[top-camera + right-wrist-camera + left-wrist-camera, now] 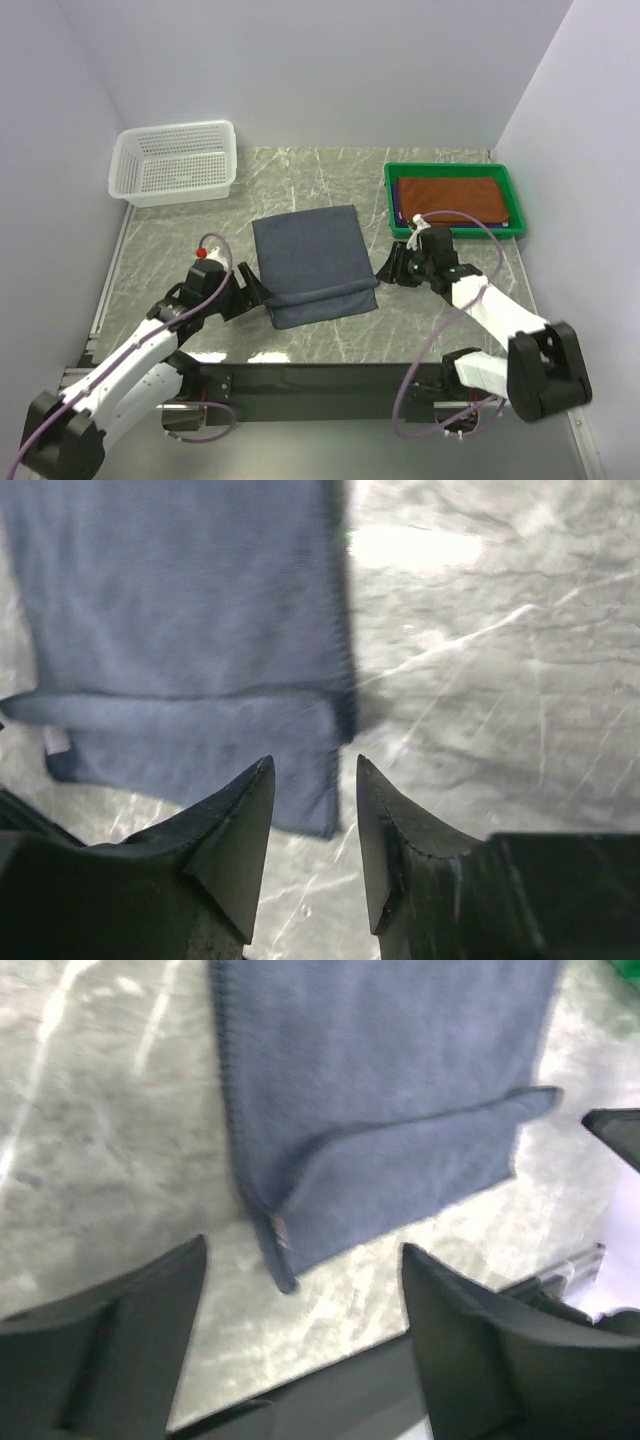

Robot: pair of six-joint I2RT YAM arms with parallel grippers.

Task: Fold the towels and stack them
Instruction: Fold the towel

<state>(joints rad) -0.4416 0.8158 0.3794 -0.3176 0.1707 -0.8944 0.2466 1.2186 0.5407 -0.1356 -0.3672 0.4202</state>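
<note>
Grey-blue towel [313, 265] folded on tabletop [200, 225].
L tool [252, 289] wide, empty, by near-left corner; R tool [388, 268] narrowly apart, empty, beside towel's right edge.

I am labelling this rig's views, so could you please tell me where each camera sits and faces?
Top external: above and behind, looking down at the table; left arm and right arm show.
Left wrist: on the left arm, facing a corner of the grey-blue towel past the open left claw.
Right wrist: on the right arm, facing the towel's other near corner past the right claw.
Shared: all three see the towel.
</note>
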